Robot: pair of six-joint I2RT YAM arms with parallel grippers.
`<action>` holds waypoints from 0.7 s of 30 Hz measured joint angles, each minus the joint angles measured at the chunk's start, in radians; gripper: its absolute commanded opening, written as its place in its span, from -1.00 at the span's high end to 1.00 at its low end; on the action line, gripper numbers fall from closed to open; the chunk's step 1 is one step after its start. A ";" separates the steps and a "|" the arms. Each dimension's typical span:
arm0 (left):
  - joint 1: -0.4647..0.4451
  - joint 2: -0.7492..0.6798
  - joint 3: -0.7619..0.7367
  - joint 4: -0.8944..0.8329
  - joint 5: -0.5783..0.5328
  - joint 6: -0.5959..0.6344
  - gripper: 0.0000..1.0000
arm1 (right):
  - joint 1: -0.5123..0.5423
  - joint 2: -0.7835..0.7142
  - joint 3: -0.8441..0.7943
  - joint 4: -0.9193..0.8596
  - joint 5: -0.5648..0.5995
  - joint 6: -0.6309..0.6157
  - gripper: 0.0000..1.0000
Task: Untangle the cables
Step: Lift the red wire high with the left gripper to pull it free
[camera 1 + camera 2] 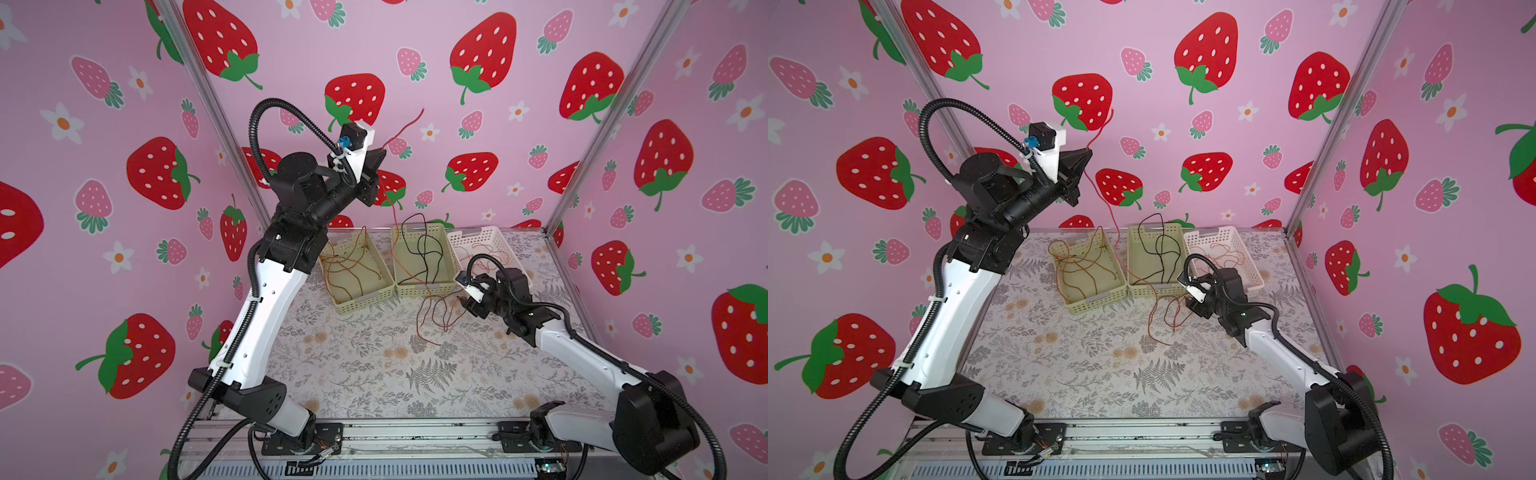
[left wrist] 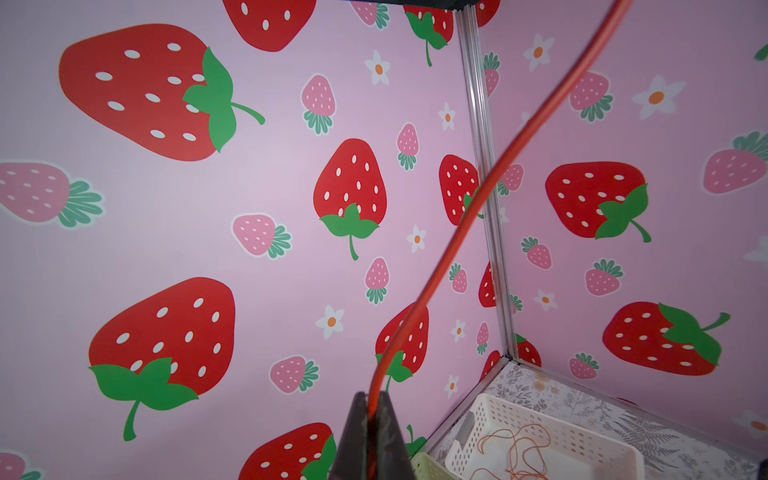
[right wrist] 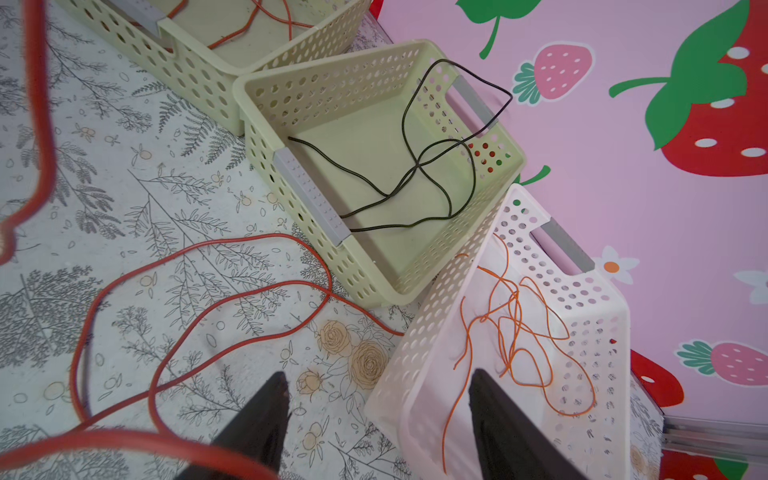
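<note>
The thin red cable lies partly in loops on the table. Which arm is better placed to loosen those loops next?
Probably the right. The right gripper is open and low, beside the loops of the thin red cable. The left gripper, raised high, is shut on that cable and holds it up.

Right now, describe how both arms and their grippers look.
The left arm and right arm match: white shells between black joint housings. A black corrugated conduit runs along each, and white ties fasten it on the left arm. The left wrist carries a white mount with a blue connector. The left gripper and right gripper have dark, tapering fingers.
</note>
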 measured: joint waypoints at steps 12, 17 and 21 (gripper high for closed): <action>0.078 0.195 0.343 -0.065 -0.091 0.209 1.00 | 0.005 0.000 -0.007 0.003 -0.042 -0.021 0.11; 0.196 0.189 0.247 -0.002 -0.095 0.184 1.00 | 0.005 0.000 -0.007 0.012 -0.062 -0.023 0.39; 0.243 0.164 0.027 0.070 -0.101 0.140 1.00 | 0.005 0.000 -0.006 0.013 -0.076 -0.024 0.45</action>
